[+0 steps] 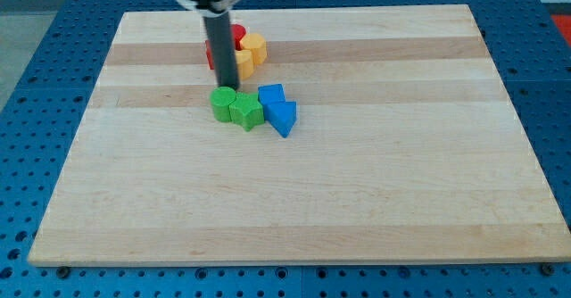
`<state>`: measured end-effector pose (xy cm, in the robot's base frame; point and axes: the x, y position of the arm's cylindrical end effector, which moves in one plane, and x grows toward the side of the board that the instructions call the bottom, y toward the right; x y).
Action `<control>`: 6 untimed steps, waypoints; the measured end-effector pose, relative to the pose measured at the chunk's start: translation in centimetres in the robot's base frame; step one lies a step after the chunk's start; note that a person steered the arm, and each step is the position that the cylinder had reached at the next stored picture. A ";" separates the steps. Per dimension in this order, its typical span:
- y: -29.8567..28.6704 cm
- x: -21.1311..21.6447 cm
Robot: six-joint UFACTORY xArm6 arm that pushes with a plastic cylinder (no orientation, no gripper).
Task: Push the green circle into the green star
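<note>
Worktop was a pale wood board on a blue perforated base, mostly bare. All blocks sat in the upper-middle area, close to my tip.

The rod came down from the view's top. My tip sat right at the top edge of the green circle, touching or as good as. No gripper on this rig, just the rod, so nothing to spread or pinch.

Blocks, relative to my tip:
- Blue pair just to the view's right and slightly below: one blocky blue piece, one blue triangle, touching each other.
- Green star just below-right, pressed against the green circle. Star also looked to touch the blue pair.
- Green circle directly below my tip.
- Yellow blocks above-right, behind the rod; shapes unclear.
- Red block above, mostly hidden by the rod.

Judgement: circle and star already looked in contact, so the task seemed done or a nudge off. If more push was wanted, I'd have gone down-right through the circle's centre; off-centre and it would slip round the star. Short stroke, or the blue pair would get shoved too.

No brands, labels or writing readable anywhere.
</note>
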<state>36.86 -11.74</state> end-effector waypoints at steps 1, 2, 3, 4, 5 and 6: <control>-3.5 1.0; -3.2 5.0; -2.5 4.8; -0.9 3.8; 0.6 3.8; 0.9 3.8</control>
